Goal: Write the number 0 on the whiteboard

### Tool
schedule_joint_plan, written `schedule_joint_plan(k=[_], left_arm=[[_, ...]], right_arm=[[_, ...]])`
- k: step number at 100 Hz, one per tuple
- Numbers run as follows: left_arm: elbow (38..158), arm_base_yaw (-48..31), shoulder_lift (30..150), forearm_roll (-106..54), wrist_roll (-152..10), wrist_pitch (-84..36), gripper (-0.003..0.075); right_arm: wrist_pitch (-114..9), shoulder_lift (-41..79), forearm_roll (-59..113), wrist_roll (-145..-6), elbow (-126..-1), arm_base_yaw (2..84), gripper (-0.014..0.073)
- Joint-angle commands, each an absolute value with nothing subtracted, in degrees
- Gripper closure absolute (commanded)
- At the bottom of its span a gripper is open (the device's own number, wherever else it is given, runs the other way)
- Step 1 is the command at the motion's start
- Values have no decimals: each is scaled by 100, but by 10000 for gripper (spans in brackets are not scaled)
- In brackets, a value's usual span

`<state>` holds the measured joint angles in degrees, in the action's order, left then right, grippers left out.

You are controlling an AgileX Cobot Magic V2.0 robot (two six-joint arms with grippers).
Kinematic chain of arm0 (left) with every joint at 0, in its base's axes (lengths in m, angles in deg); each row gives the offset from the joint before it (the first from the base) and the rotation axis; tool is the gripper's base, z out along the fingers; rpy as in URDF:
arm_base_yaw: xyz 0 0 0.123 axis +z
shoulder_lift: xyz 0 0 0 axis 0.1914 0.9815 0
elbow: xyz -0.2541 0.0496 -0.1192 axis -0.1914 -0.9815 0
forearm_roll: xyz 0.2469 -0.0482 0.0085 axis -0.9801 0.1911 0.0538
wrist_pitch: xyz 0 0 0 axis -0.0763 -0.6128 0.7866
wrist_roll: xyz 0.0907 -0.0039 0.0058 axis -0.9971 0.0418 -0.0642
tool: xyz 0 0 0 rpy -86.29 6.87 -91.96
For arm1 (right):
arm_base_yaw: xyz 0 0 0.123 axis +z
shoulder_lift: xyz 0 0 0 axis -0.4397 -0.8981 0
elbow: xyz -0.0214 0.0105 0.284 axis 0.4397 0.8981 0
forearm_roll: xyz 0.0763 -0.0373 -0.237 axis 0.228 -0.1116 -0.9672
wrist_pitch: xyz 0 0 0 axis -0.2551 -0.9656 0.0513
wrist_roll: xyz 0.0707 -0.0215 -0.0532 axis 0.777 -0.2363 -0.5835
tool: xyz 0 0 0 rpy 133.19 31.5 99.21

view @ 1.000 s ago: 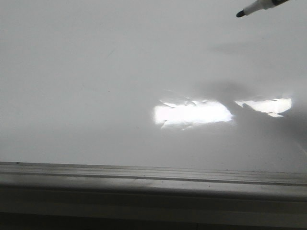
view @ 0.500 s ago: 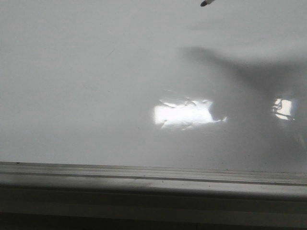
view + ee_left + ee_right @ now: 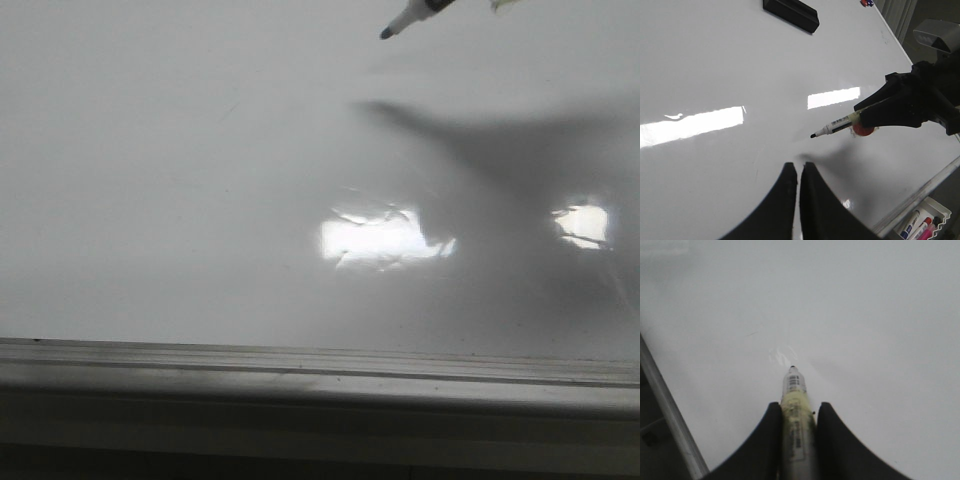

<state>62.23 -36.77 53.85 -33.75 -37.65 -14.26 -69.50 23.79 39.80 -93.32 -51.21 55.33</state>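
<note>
The whiteboard [image 3: 180, 180] is glossy white and fills the front view, with a grey metal rail [image 3: 300, 365] along its near edge. No drawn number 0 shows on it; only bright light glare. My right gripper [image 3: 797, 407] is shut on a black-tipped marker [image 3: 793, 405], which also shows in the front view [image 3: 405, 20] and the left wrist view [image 3: 832, 127]. Its tip hangs a little above the board, casting a shadow. My left gripper [image 3: 799, 167] is shut and empty, over the board near the marker's tip.
A black eraser [image 3: 791, 13] lies at the board's far side. A white tray [image 3: 922, 224] with several markers sits past the board's rail. The right arm's black body [image 3: 915, 100] hangs over the board.
The marker tip has moved left across the top of the front view, and its shadow has moved left over the right-hand glare patch.
</note>
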Motion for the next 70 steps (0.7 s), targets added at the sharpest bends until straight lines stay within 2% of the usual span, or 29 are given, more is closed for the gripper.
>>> schedule_joint_plan(k=[1, 28, 70], left_arm=[[6372, -3670, 5411, -3325, -3706, -967, 740], [6372, -3670, 5411, -3325, -3706, -967, 740], [6372, -3670, 5411, -3325, -3706, -967, 740]], right_arm=[[-6500, 2306, 4000, -9418, -5323, 5693, 636], [-5792, 2008, 3973, -9418, -5323, 5723, 636], [-5970, 1603, 3973, -9418, -5323, 5723, 636]])
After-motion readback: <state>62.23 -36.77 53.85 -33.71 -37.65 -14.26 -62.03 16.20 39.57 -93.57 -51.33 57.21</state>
